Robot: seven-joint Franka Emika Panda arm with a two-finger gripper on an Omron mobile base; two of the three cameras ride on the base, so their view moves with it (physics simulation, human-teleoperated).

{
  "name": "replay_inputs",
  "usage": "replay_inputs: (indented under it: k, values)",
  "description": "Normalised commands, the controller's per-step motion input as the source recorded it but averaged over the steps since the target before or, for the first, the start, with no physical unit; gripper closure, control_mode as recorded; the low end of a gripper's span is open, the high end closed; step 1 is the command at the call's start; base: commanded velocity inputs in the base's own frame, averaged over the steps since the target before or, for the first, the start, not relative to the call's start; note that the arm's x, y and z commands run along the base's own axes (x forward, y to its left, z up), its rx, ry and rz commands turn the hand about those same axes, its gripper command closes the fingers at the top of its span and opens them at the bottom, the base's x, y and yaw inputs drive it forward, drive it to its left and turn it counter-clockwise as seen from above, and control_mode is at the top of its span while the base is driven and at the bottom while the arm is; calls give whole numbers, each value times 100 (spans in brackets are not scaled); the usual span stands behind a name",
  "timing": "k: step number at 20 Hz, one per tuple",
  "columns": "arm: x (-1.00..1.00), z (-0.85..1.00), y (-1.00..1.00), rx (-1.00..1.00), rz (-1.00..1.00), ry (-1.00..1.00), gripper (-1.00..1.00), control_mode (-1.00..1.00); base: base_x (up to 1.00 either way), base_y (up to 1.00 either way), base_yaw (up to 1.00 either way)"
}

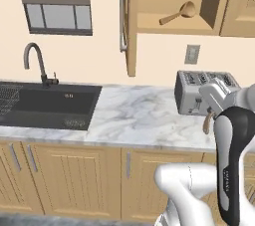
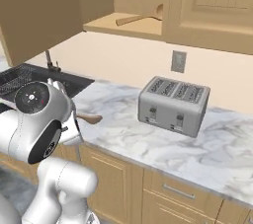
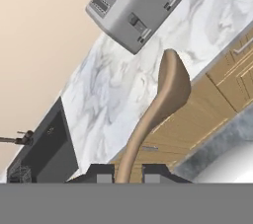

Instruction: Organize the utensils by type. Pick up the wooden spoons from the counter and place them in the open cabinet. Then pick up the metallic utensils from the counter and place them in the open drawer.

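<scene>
The wooden-spoon step is half done, I'd say: one wooden spoon (image 1: 178, 14) already lies on the open cabinet (image 1: 172, 25) shelf, high above the claw (image 3: 129, 174). The claw is nearly closed, pinching the handle of the second, curved spoon (image 3: 163, 100), whose bowl juts out ahead of it, above the counter (image 1: 134, 115) edge. Next it needs a lift up and toward that shelf, clearing the toaster (image 1: 204, 90) just beyond.
</scene>
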Motion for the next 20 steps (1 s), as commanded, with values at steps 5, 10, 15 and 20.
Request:
replay_inputs:
  k: [5,10,15,20]
  values:
    - [0,0,0,0,0,0,100,100,56,27,-23]
    - [0,0,0,0,0,0,100,100,55,23,-23]
    - [0,0,0,0,0,0,100,100,43,25,-22]
    - [14,9,13,0,-15,-14,100,-100,6,5,-4]
